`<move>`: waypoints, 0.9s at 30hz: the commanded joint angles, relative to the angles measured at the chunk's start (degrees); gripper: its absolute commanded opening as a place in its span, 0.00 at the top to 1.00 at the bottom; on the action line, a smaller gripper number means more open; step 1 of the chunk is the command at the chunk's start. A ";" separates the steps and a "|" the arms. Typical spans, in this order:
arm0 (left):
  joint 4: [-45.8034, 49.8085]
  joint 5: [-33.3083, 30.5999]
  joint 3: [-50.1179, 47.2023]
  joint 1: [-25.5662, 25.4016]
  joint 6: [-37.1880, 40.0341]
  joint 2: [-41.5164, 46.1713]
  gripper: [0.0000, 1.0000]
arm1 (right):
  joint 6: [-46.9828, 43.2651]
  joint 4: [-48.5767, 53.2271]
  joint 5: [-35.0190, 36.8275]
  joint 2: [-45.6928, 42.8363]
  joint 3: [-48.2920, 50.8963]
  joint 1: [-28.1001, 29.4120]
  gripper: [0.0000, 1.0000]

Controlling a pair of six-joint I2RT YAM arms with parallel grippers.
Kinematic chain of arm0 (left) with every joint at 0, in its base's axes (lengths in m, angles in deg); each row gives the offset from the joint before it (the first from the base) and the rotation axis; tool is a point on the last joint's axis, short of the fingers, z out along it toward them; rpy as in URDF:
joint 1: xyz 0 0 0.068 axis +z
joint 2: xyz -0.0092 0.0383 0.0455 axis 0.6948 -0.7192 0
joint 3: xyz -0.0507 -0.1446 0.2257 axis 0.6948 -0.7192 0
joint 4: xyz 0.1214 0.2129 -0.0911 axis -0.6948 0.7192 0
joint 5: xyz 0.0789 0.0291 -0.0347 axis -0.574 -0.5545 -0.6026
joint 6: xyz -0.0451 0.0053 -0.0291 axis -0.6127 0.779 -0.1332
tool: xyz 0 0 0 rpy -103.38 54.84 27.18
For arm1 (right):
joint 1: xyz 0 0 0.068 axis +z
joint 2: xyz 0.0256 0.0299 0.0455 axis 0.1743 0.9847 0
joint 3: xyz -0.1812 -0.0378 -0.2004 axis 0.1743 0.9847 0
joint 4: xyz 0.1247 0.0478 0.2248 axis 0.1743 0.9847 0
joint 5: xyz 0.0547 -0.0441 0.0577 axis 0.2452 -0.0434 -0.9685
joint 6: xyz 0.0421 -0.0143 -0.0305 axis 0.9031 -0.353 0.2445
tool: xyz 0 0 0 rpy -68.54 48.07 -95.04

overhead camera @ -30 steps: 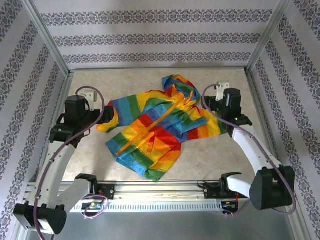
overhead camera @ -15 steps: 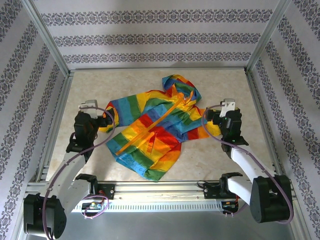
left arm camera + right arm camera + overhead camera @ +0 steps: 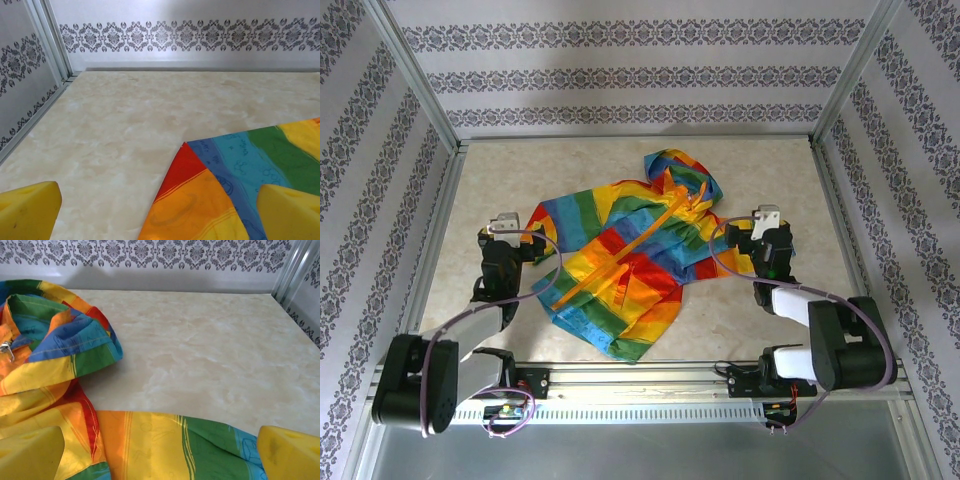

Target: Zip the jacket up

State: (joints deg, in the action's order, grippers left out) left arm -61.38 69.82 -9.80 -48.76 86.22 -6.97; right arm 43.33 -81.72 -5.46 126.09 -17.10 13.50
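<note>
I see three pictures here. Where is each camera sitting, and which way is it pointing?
Top external: fixed above and behind the arms, looking down on the table and jacket; both arms, left gripper and right gripper show.
Left wrist: on the left arm, low, facing the back wall across a sleeve; its yellow fingers show.
Right wrist: on the right arm, low, facing the back wall past the hood; its yellow fingers show.
Shared: all three see the jacket and table.
</note>
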 commanded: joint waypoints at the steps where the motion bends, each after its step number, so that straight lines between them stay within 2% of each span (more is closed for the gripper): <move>1: -8.94 -1.56 -0.33 0.67 1.15 -3.40 0.01 | -0.58 -7.70 -1.10 1.96 0.88 -0.72 0.02; 14: -17.49 -0.71 1.59 1.02 1.00 -18.27 0.00 | 0.64 -13.58 -3.71 11.14 -0.87 -2.23 0.02; 20: -18.05 0.30 3.31 1.65 0.49 -22.95 0.00 | 1.49 -7.68 -5.80 11.11 -4.57 -3.29 0.02; 23: -20.82 0.83 3.97 1.94 0.83 -26.36 0.00 | 1.67 -7.86 -6.19 11.18 -4.50 -3.46 0.02; 25: -15.04 0.81 5.45 2.11 -0.08 -24.87 0.00 | 1.65 -7.86 -6.24 11.18 -4.50 -3.47 0.02; 27: -14.96 1.16 6.54 2.29 0.30 -25.87 0.00 | 1.58 -7.86 -6.16 11.19 -4.50 -3.46 0.02</move>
State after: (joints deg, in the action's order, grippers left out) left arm -76.37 70.02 -5.49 -47.47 86.77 -32.33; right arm 44.14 -89.45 -10.40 136.94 -20.88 10.51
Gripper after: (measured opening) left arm 0.995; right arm 0.981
